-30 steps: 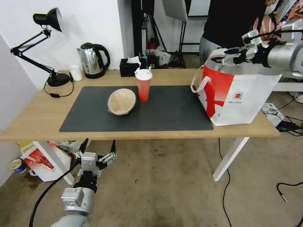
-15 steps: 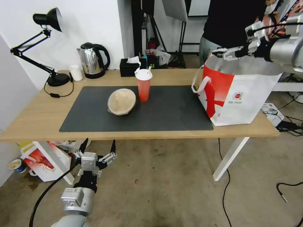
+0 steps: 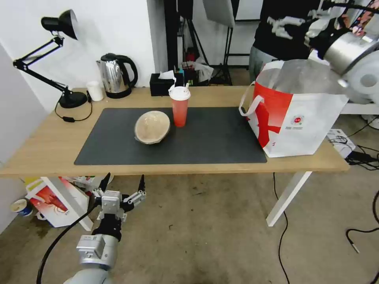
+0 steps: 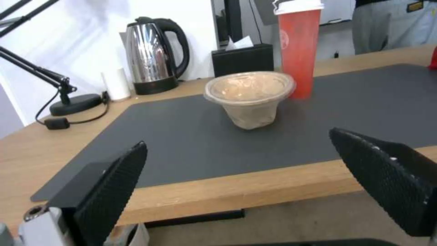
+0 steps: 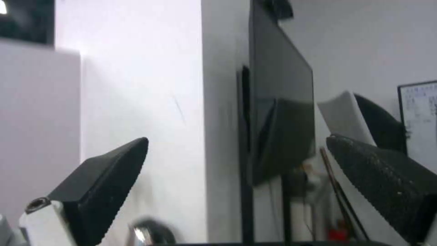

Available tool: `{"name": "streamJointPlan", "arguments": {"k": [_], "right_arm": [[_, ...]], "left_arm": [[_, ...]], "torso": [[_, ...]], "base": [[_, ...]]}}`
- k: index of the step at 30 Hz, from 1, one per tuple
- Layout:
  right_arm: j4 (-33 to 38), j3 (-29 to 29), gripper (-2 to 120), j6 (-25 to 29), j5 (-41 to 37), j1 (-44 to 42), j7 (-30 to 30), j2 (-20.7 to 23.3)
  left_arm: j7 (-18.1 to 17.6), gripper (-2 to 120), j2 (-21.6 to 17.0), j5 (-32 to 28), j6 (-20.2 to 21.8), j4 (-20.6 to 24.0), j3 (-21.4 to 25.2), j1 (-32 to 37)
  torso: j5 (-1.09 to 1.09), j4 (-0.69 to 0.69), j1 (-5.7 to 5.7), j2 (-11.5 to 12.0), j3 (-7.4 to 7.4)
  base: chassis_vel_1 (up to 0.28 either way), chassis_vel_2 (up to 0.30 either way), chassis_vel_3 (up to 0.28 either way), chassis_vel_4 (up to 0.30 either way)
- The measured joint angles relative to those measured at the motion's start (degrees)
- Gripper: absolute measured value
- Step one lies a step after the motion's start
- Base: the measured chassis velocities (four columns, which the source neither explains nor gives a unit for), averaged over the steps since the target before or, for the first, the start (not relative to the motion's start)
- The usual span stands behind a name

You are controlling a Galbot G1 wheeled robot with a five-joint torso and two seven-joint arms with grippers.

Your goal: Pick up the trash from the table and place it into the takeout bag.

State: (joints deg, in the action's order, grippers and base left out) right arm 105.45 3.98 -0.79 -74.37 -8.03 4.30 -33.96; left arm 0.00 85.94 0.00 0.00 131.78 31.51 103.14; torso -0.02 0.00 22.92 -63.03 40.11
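Two pieces of trash stand on the table (image 3: 47, 146), on its dark mat (image 3: 205, 142). One is a round beige-brown bowl (image 3: 152, 127) (image 4: 248, 99); the other, a red cup (image 3: 180, 106) (image 4: 298, 51) with white lid and straw, stands just behind and to the right of it. The takeout bag (image 3: 296, 118) stands open at the table's right end, foil lining showing. High above the bag's mouth my right gripper (image 3: 278, 25) (image 5: 237, 139) is open and holds nothing. My left gripper (image 3: 122, 185) (image 4: 237, 138) hangs open and holds nothing, below the table's front edge, facing the bowl.
Along the table's back edge stand a desk lamp (image 3: 59, 59), a small white cup (image 3: 94, 90), a steel kettle (image 3: 116, 75) and a black tissue box (image 3: 162, 85). A person (image 3: 284, 35) stands behind the bag. A red-and-white box (image 3: 55, 201) lies on the floor under the table's left end.
My right gripper has risen from the bag's rim to well above it, still open. The left gripper, bowl and cup have not moved.
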Motion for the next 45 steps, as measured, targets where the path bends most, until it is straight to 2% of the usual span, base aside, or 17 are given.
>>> {"name": "streamJointPlan", "arguments": {"k": [3,7,9,10,11,12,17,23,27,29,36,39,42,43,45], "right_arm": [[2.76,0.01,100,1.66,-0.06,-1.21,2.84,-1.45],[9.16,0.85,100,5.55,3.15,-5.44,11.24,-6.06],[9.79,0.89,100,6.32,4.11,-6.12,12.54,-6.62],[10.46,0.88,100,7.29,5.74,-7.11,13.94,-7.21],[12.09,-0.04,100,9.48,12.16,-11.11,16.28,-8.56],[15.99,-4.28,100,10.66,17.9,-18.05,17.88,-10.24],[20.18,-6.93,100,11.19,23.11,-25.36,19.12,-11.71],[23.86,-9.72,100,11.39,29.38,-33.46,20.35,-12.69],[28.9,-11.75,100,10.49,37.24,-45.54,18.68,-14.13],[29.68,-11.86,100,10.75,38.92,-48.09,18.31,-14.93],[30.87,-12.15,100,15.17,49.71,-61.07,16.93,-19.63],[30.95,-11.98,100,17.52,53.81,-65.36,18.24,-20.04],[30.94,-11.87,100,17.9,54.53,-66.13,18.59,-20.07],[30.45,-11.17,100,20.27,58.09,-69.8,20.26,-20.08],[29.19,-10.89,100,22.75,60.5,-72.27,21.4,-19.79]], "left_arm": [[0.0,100,0.0,0.0,0.0,0.0,0.0,0.0],[0.0,100,0.0,0.0,0.0,0.0,0.0,0.0],[0.0,100,0.0,0.0,0.0,0.0,0.0,-0.01],[0.0,100,0.0,0.0,0.0,0.0,0.0,0.0],[0.0,100,0.0,0.0,0.0,0.0,0.0,0.0],[0.0,100,0.01,0.0,0.0,0.0,0.0,0.0],[0.0,100,0.01,0.0,0.0,0.0,0.0,0.0],[0.0,100,0.0,0.0,0.0,0.0,0.0,0.0],[0.0,100,0.0,0.0,0.0,0.0,0.0,0.0],[0.0,100,0.0,0.0,0.0,0.0,0.0,0.0],[0.0,100,0.0,0.0,0.0,0.0,0.0,0.0],[0.0,100,0.0,0.0,0.0,0.0,0.0,0.0],[0.0,100,0.0,0.0,0.0,0.0,0.0,0.0],[0.0,100,0.0,0.0,0.0,0.0,0.0,0.0],[0.0,100,0.0,0.0,0.0,0.0,0.0,0.0]], "torso": [[0.0,0.01,0.0,0.0,0.0],[0.01,0.01,0.0,0.0,0.0],[0.0,0.02,0.0,0.0,0.0],[-0.02,0.02,0.0,0.0,0.0],[0.02,0.02,0.0,0.0,0.0],[0.01,-0.02,0.0,0.0,0.0],[0.0,0.02,0.0,0.0,0.0],[0.02,0.0,0.0,0.0,-0.01],[0.01,-0.01,0.0,0.0,-0.01],[0.0,0.0,0.0,0.0,-0.01],[0.01,0.0,-0.01,0.0,0.0],[0.0,0.0,-0.01,0.0,0.0],[0.01,0.0,-0.01,0.0,-0.01],[0.0,-0.02,-0.01,0.0,-0.01],[0.02,0.01,-0.01,0.0,-0.01]], "base": [[0.0,0.0,0.0,0.0],[0.0,0.0,0.0,0.0],[0.0,0.0,0.0,0.0],[0.0,0.0,0.0,0.0],[0.0,0.0,0.0,0.0],[0.0,0.0,0.0,0.0],[0.0,0.0,0.0,0.0],[0.0,0.0,0.0,0.0],[0.0,0.0,0.0,0.0],[0.0,0.0,0.0,0.0],[0.0,0.0,0.0,0.0],[0.0,0.0,0.0,0.0],[0.0,0.0,0.0,0.0],[0.0,0.0,0.0,0.0],[0.0,0.0,0.0,0.0]]}}
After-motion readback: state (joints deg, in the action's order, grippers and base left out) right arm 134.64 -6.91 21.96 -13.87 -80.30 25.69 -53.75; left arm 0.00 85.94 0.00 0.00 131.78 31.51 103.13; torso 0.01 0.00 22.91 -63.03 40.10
